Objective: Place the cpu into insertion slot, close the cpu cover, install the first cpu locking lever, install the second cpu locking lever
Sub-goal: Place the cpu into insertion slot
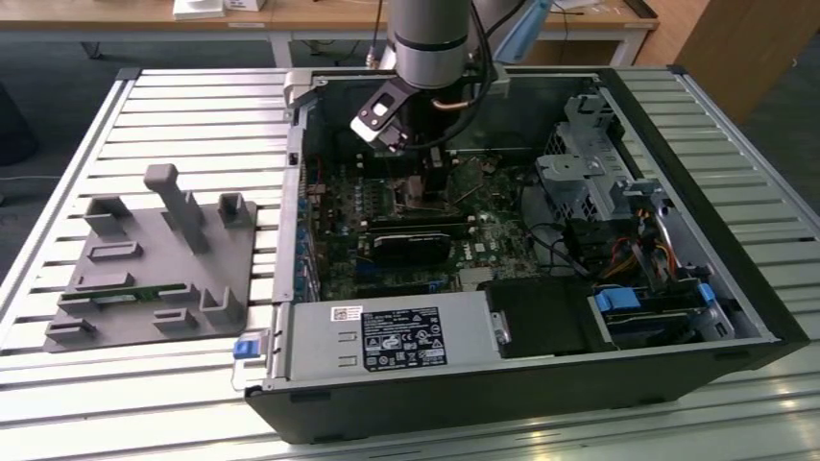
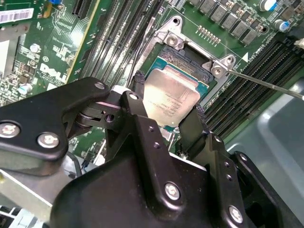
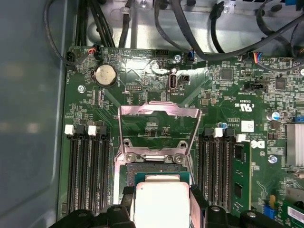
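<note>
Placement of the cpu (image 2: 173, 102) into the insertion slot (image 2: 183, 56). The chip is shown clamped at two opposite edges between the black fingers (image 2: 138, 80) of the gripper (image 2: 169, 94), its silvery top facing the camera. It is held directly over the near part of the socket. Whether it already touches the socket floor cannot be told.

In the first wrist view the cpu cover (image 3: 159, 110) is seen folded back and away from the slot, the green motherboard (image 3: 228, 95) showing through its cut-out. A thin metal rod, seemingly a locking lever (image 2: 266, 83), is swung out to one side in the second wrist view. The opening therefore appears to be unobstructed.

For a good placement, the chip would best be kept level and its edges squared to the silver socket rim. It would best be brought straight down without any sideways sliding, since the contacts beneath are judged delicate. Release is advisable only once the chip lies flat within the frame.

Fine dark print is carried on the chip's top, and white lettering and a logo are silk-screened on the board. A white label (image 1: 397, 336) with black print is fixed to the power supply in the exterior view. None of it is transcribed here.
</note>
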`<act>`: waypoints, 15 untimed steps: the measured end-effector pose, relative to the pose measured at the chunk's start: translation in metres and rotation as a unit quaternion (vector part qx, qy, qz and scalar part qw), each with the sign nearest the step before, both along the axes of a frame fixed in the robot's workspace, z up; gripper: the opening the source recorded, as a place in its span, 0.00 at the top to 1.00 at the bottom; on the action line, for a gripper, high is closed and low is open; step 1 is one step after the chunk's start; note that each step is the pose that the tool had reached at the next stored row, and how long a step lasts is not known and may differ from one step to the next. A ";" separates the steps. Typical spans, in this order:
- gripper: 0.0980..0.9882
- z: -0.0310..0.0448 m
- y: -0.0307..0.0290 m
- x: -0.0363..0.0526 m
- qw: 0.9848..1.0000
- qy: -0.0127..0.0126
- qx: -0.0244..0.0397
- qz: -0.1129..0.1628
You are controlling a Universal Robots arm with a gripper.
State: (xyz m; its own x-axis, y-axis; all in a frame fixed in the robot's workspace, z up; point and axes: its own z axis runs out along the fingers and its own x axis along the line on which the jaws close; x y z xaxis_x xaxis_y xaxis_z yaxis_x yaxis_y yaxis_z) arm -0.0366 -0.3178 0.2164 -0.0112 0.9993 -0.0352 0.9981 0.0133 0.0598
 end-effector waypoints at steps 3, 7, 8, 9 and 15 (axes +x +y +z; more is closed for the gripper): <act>0.50 -0.0032 0.0007 0.0000 1.000 0.000 0.000 0.000; 0.50 -0.0057 0.0013 -0.0003 1.000 0.000 0.000 0.000; 0.50 -0.0067 0.0016 -0.0003 1.000 0.000 -0.001 0.000; 0.50 -0.0075 0.0021 -0.0003 1.000 0.000 -0.001 0.000; 0.50 -0.0115 0.0031 -0.0007 1.000 0.000 -0.002 -0.001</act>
State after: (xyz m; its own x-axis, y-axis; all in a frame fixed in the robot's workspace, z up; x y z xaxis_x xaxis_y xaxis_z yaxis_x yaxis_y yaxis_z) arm -0.0373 -0.3147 0.2048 -0.0092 0.9992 -0.0390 0.9982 0.0116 0.0596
